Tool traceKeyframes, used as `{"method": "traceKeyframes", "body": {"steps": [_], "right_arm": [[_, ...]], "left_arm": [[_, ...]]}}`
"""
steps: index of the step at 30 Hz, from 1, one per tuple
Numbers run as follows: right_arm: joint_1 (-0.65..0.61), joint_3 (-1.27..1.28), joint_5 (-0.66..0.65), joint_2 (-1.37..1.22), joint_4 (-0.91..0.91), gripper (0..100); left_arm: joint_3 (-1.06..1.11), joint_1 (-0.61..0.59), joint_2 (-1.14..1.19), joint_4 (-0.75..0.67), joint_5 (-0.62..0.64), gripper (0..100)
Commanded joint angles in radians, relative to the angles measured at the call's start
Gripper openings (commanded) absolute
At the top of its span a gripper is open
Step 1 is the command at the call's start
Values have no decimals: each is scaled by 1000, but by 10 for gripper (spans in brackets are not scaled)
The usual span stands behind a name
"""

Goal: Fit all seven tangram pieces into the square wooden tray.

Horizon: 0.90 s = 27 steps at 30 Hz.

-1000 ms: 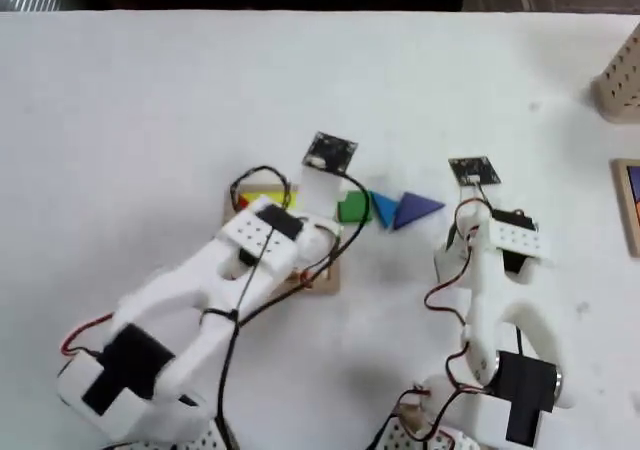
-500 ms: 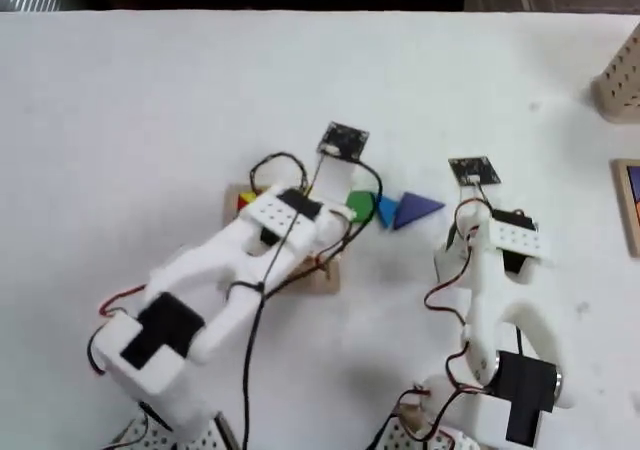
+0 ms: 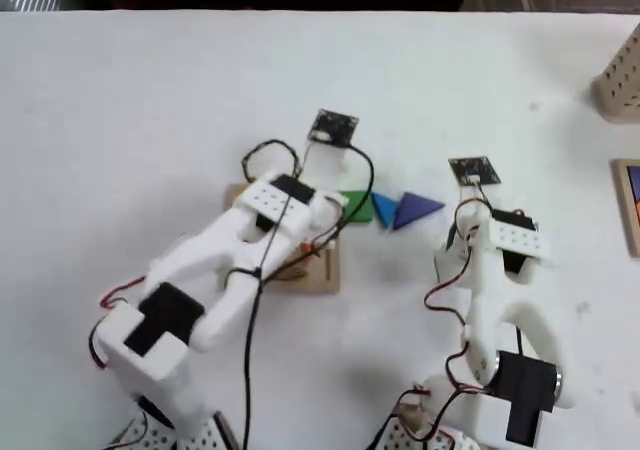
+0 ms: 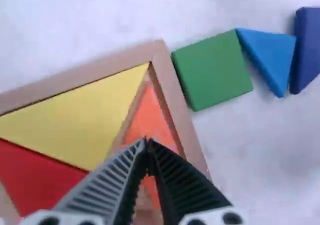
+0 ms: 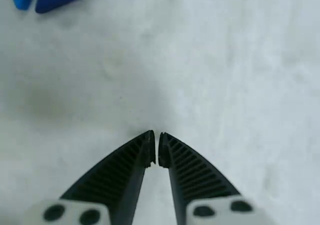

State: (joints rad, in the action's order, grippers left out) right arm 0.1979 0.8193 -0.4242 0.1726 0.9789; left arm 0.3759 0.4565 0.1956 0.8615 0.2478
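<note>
Wooden tray (image 4: 169,91): yellow triangle (image 4: 75,120), red piece (image 4: 30,175) and orange parallelogram (image 4: 150,122) are seated inside. The green square (image 4: 212,70) lies on the table (image 5: 225,60) just beside the tray's corner. A light blue triangle (image 4: 270,50) seems to touch it, with a dark blue triangle (image 3: 415,208) beyond.

Left gripper (image 4: 147,147): jaws pressed together, empty, tip over the orange parallelogram. Right gripper (image 5: 155,147): jaws together, empty, above bare table.

Judgement: the green square is likely next. Spread wide first, pinch its flat sides, lift clear of the rim and avoid nudging the blue neighbour.
</note>
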Motion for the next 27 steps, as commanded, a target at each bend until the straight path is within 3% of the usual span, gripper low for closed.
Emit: {"method": "traceKeyframes", "body": {"steps": [1, 5, 12, 16, 27], "right_arm": [[-1, -6, -12, 38, -12, 23], [1, -6, -12, 38, -12, 23], [-1, -6, -14, 38, -12, 23], [-1, -6, -14, 38, -12, 23], [-1, -6, -14, 38, -12, 23]], "left_arm": [[12, -7, -194, 84, 6, 20], [140, -18, -341, 109, 12, 20], [311, -73, -386, 109, 3, 20], [364, -120, -384, 109, -61, 20], [411, -117, -378, 23, -69, 20]]}}
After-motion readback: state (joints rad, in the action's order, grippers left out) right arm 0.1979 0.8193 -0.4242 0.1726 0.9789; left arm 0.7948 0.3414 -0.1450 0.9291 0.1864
